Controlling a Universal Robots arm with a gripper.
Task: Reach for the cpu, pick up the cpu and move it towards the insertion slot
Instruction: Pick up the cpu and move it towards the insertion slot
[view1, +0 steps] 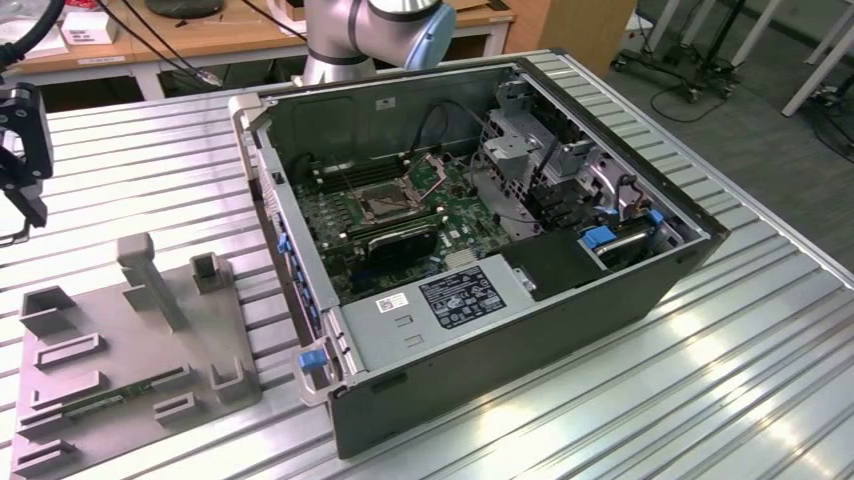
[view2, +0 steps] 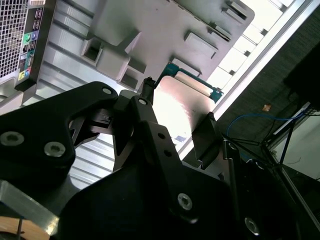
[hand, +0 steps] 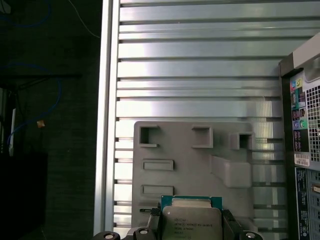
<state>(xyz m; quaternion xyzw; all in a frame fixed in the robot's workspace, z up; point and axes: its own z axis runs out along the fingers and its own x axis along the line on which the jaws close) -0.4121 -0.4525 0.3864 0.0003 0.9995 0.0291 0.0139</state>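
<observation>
Since the pincer (hand: 190, 226) is clenched on the cpu (hand: 191, 220), one finger on each of two opposite edges, what matters is where the insertion slot (view1: 379, 205) lies from it. It is well apart, toward the exterior view's right, on the green board inside the open computer case (view1: 534, 300). The chip is nearly square, so it has no long axis to align, only its edges against the socket frame. The exterior view shows the slot, and the pincer hanging at the left edge above the grey tray (view1: 134, 350) on the ribbed desk (view1: 747, 380). Both wrist views show the grip itself. The second wrist view adds the glaring metal top, a green rim and the flanking fingers (view2: 207, 135).
</observation>
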